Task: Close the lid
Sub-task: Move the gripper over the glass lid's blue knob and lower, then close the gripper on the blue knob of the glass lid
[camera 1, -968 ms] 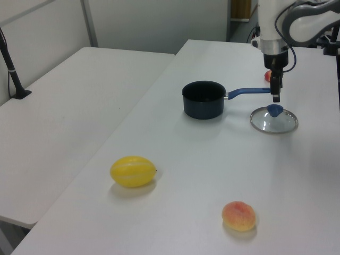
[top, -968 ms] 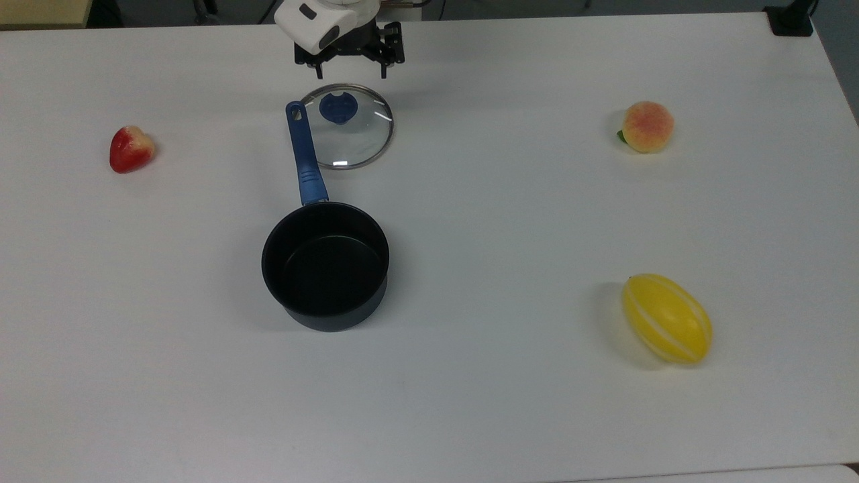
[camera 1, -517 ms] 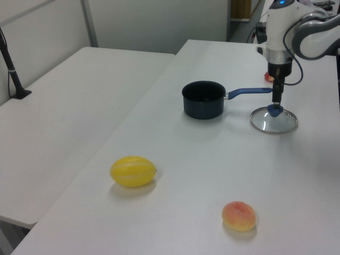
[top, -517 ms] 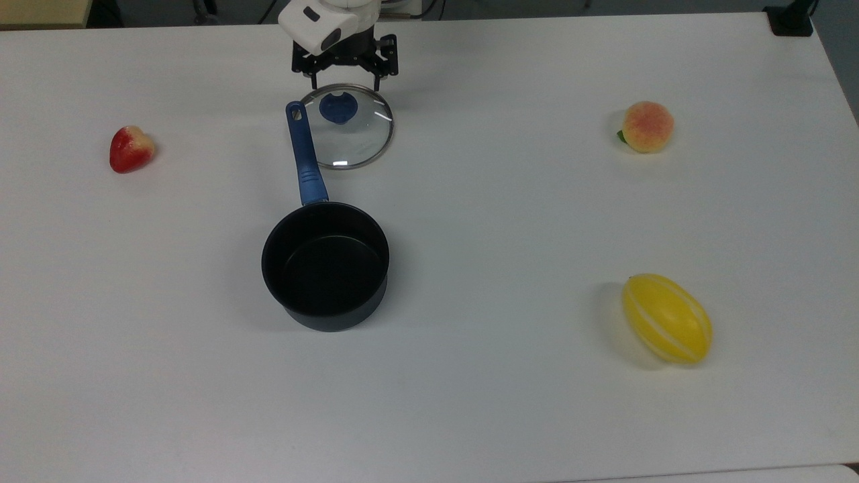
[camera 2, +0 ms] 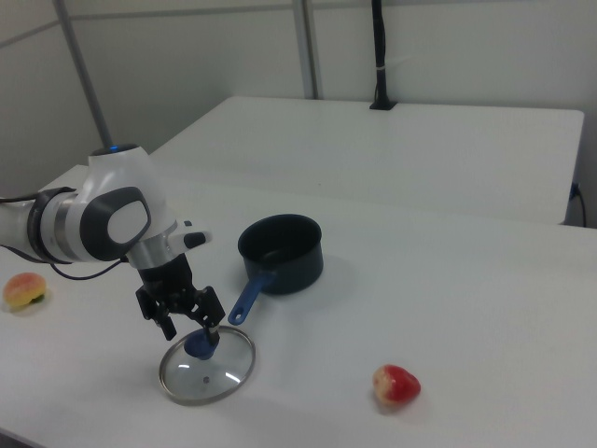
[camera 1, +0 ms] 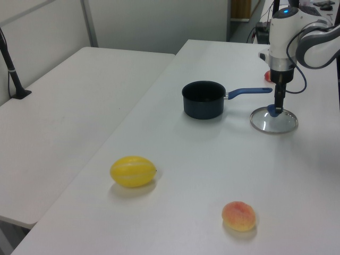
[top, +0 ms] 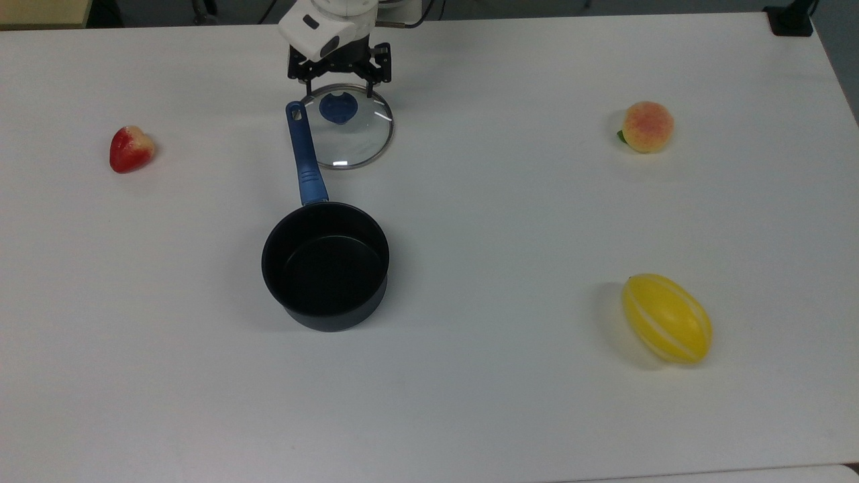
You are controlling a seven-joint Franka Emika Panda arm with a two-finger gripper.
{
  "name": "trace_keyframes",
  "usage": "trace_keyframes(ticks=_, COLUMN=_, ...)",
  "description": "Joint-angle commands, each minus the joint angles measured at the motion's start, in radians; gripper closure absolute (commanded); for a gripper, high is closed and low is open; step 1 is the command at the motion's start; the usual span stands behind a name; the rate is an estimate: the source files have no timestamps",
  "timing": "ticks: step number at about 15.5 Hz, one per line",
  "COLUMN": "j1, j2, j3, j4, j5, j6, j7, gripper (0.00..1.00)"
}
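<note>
Gripper (camera 2: 191, 327) spread open astride lid (top: 347, 127) knob, saucepan (top: 325, 265) handle beside lid, strawberry (top: 131, 148), peach (top: 647, 127), melon (top: 667, 318) well apart

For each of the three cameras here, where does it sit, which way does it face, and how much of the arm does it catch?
Top view: high above the table's near side, facing the arm; shows the wrist and gripper over the lid.
Left view: low, by the melon end, looking along the table; forearm over the lid.
Right view: low, by the strawberry end; forearm and open gripper at the knob.
All three share the lid and saucepan.
</note>
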Motion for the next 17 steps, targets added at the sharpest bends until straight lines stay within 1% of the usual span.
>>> trace_keyframes(ticks=1, j1=-0.004, j2=0.012, j3=0.001, j4=-0.021, j5=-0.037, j6=0.055, j7=0.037, gripper=0.04)
trace_keyframes(ticks=3, j1=-0.004, j2=0.025, j3=0.001, j4=-0.021, j5=-0.06, j6=0.063, j7=0.052, gripper=0.07)
trace_keyframes(ticks=5, j1=-0.004, j2=0.029, j3=0.001, j4=-0.02, j5=-0.064, j6=0.066, j7=0.059, gripper=0.09)
trace_keyframes(ticks=6, j1=-0.004, j2=0.035, j3=0.001, j4=-0.021, j5=-0.064, j6=0.078, j7=0.059, gripper=0.14)
trace_keyframes(ticks=7, j1=-0.004, j2=0.043, j3=0.001, j4=-0.021, j5=-0.064, j6=0.083, j7=0.06, gripper=0.16)
trace_keyframes(ticks=9, j1=-0.004, j2=0.049, j3=0.001, j4=-0.02, j5=-0.064, j6=0.086, j7=0.063, gripper=0.27)
trace_keyframes(ticks=10, j1=-0.004, j2=0.051, j3=0.001, j4=-0.02, j5=-0.065, j6=0.086, j7=0.063, gripper=0.37)
trace_keyframes(ticks=15, j1=-0.003, j2=0.054, j3=0.001, j4=-0.02, j5=-0.065, j6=0.084, j7=0.063, gripper=0.74)
trace_keyframes(ticks=16, j1=-0.003, j2=0.054, j3=0.001, j4=-0.02, j5=-0.065, j6=0.084, j7=0.062, gripper=0.79)
trace_keyframes(ticks=17, j1=-0.004, j2=0.052, j3=0.001, j4=-0.02, j5=-0.065, j6=0.081, j7=0.056, gripper=0.8)
